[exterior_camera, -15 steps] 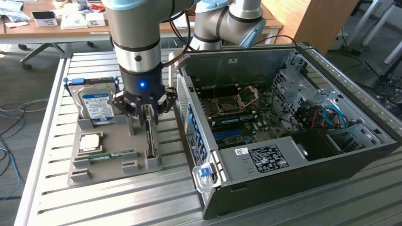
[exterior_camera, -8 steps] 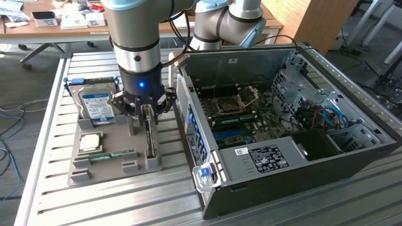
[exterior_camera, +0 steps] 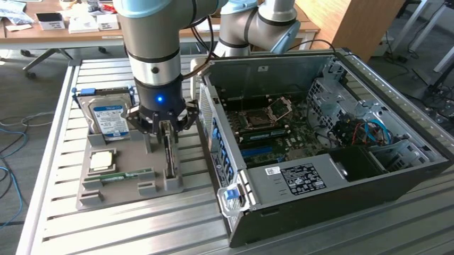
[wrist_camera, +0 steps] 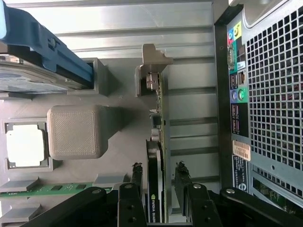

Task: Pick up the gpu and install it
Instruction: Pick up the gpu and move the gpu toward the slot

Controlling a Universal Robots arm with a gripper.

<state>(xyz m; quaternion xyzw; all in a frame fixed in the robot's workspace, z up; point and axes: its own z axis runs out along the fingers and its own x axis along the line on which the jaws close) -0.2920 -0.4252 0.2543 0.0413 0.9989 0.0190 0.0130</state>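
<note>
End effector: you have it (exterior_camera: 165, 135) low over the tray (exterior_camera: 135, 191), its fingers apart with one on each side of the gpu (exterior_camera: 171, 162), clamped on nothing.
Gpu: it stands on edge in a slot on the tray's side nearest the case (exterior_camera: 319, 138).
Exterior view gives you: the arm (exterior_camera: 152, 48) upright above the tray, the case lying open beside the tray with its board exposed, and the slatted desk (exterior_camera: 142, 234) under both.
Wrist view gives you: the fit. Looking along the top edge of the gpu (wrist_camera: 160, 132), you see the end effector (wrist_camera: 158, 166) straddling it. One of the fingers (wrist_camera: 137, 177) is at each face, just off the card. The bracket (wrist_camera: 150, 64) sits at the end away from them.
Rest of tray: the drive (exterior_camera: 108, 118) stands at one end. The CPU (exterior_camera: 103, 159) lies flat and the RAM (exterior_camera: 117, 177) stands on edge beside the gpu slot.
Case from the wrist: you see its port panel and vent grille (wrist_camera: 270, 94), just beside the tray (wrist_camera: 123, 127).
</note>
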